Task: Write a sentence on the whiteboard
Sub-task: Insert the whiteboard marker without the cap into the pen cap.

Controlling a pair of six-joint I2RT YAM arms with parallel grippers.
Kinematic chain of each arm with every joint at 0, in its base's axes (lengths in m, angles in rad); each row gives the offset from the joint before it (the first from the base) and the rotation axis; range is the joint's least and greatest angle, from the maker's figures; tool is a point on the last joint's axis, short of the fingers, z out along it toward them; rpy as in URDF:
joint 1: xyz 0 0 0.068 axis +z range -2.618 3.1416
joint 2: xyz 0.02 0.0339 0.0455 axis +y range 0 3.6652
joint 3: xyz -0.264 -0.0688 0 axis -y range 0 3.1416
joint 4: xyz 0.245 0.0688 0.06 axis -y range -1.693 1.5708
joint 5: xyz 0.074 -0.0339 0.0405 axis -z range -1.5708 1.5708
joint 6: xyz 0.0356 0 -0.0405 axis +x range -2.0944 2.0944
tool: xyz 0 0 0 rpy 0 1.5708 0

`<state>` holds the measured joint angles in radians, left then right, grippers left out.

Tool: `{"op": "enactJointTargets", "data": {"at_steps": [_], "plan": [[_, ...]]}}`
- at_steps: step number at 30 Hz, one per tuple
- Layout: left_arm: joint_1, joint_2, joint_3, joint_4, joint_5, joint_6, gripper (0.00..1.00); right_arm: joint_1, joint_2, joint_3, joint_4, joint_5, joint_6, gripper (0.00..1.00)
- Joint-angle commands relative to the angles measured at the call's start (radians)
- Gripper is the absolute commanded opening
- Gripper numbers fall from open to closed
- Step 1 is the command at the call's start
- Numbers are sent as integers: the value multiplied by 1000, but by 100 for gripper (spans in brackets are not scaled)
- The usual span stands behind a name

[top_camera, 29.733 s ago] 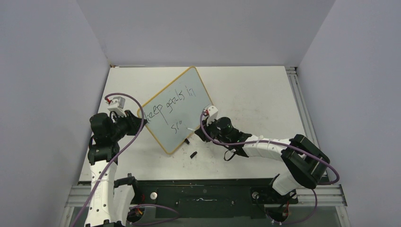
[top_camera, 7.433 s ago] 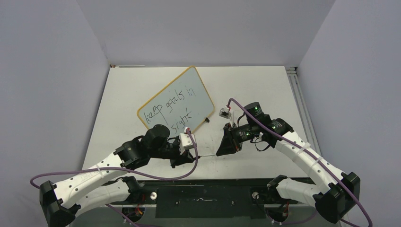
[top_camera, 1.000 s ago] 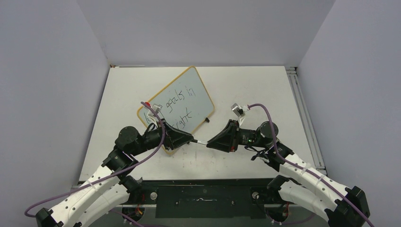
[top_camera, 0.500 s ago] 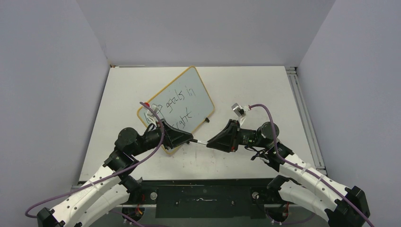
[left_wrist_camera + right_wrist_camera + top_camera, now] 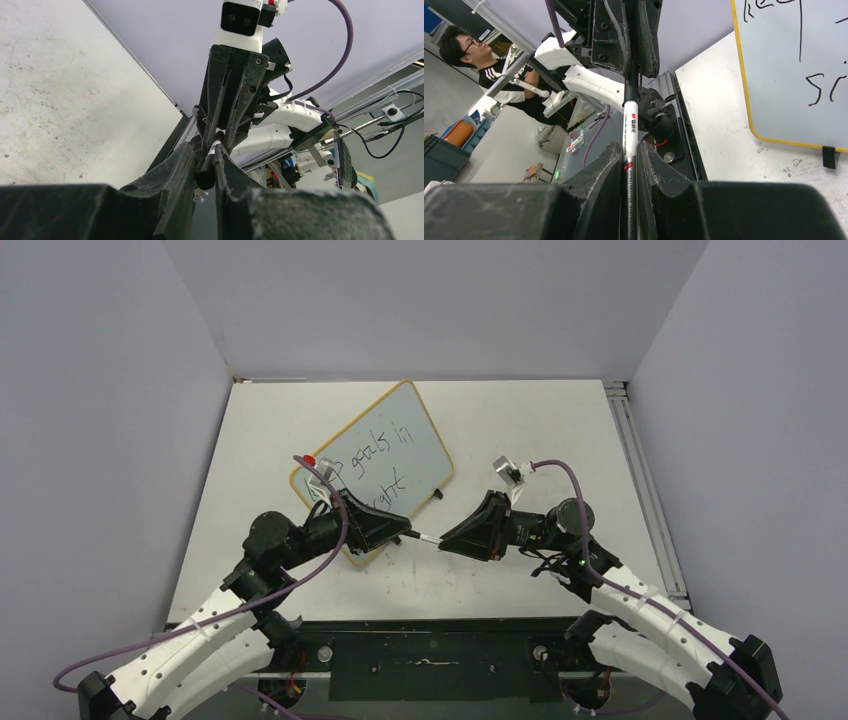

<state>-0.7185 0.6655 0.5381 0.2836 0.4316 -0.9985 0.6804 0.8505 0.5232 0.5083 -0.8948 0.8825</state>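
In the top view the left fingers [image 5: 398, 531] and the right fingers [image 5: 450, 538] point at each other just below the middle of the frame, above the desk [image 5: 540, 430]. A marker [image 5: 425, 537] bridges the small gap between them. The left fingers are closed almost fully on the marker's black end, as the left wrist view shows. The right fingers are clamped tight on its white barrel, which runs straight up the middle of the right wrist view.

The whiteboard [image 5: 420, 415] is propped up on the desk, turned at an angle, in the upper middle of the top view. Its lower corner shows just below the left fingers. On it the sentence [image 5: 385, 455] reads "goals in" over "sight"; the first word is hidden behind the arm's wrist.
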Motion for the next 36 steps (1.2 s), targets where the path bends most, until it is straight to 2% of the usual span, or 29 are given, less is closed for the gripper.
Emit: {"op": "enactJointTargets", "data": {"at_steps": [1, 20, 36], "plan": [[-78, 27, 4, 38, 70, 13, 0, 7, 9, 8, 117, 73, -1, 5], [-160, 19, -33, 16, 58, 26, 0, 8, 3, 2, 222, 173, 28, 5], [-228, 42, -55, 37, 10, 37, 0, 15, 21, 2, 242, 187, 34, 5]]}}
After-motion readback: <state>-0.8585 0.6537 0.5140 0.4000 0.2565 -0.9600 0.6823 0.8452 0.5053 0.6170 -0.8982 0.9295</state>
